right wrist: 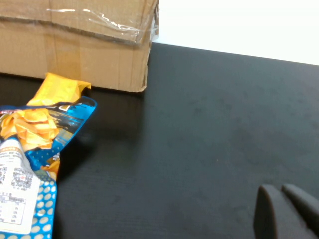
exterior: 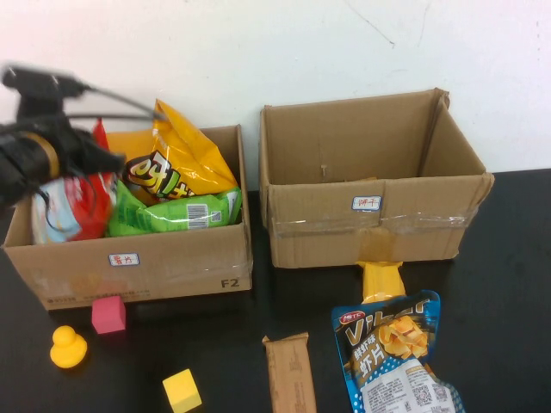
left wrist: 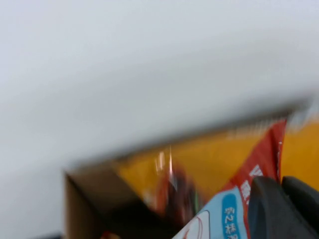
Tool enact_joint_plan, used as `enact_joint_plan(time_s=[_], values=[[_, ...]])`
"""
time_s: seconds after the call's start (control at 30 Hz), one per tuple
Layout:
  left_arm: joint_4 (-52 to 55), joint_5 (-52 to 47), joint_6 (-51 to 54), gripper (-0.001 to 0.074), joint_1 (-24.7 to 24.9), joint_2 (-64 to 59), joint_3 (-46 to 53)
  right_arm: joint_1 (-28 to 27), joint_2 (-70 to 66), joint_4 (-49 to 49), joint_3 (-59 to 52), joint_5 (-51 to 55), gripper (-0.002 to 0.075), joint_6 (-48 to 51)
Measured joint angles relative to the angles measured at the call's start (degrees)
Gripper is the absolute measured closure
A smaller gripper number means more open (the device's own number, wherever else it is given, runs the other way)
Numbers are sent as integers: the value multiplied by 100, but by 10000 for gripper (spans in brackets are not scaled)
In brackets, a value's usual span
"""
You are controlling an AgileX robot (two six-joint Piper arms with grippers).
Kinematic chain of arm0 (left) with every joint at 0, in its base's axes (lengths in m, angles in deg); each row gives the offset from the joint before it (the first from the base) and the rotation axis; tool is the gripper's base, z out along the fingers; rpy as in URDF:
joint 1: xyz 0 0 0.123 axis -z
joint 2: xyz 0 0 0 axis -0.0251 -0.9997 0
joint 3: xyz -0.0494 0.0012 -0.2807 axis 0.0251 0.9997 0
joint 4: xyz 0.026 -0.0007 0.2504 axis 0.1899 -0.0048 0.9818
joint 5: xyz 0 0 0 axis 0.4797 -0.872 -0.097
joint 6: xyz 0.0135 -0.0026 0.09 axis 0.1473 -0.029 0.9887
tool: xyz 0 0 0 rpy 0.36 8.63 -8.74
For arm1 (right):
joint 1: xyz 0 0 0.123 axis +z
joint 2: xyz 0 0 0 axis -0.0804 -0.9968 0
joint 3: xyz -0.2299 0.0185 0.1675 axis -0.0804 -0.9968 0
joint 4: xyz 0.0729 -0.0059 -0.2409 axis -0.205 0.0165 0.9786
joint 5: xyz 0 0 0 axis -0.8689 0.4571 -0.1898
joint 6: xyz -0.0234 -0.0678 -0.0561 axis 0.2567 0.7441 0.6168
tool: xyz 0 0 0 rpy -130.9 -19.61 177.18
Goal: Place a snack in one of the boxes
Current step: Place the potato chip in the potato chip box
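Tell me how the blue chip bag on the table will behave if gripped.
The blue chip bag looks puffy and glossy, so probably light, floppy and slippery; chips likely crush. Left gripper, over the left box, and right gripper are shut.

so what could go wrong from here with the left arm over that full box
The left gripper, shut, hangs over the left box, which is already heaped with bags; the tilted yellow bag could get knocked out. The right gripper, shut, sits parked over bare table, far from the blue chip bag.
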Motion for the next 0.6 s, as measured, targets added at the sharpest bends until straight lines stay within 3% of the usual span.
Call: enact_joint_plan(time_s=[0.1, 0.17, 0.4, 0.5, 0.6], values=[[0, -34, 135, 704, 0, -350, 0, 0, 0, 0, 0, 0, 727, 0], [46, -119, 170, 635, 0, -423, 0, 0, 0, 0, 0, 0, 727, 0], [158, -555, 23, 185, 0, -11, 0, 0, 0, 0, 0, 0, 727, 0], [220, -666, -159, 120, 48, 592, 0, 0, 0, 0, 0, 0, 727, 0], [220, -743, -304, 106, 156, 1403, 16, 0, 0, 0, 0, 0, 727, 0]])
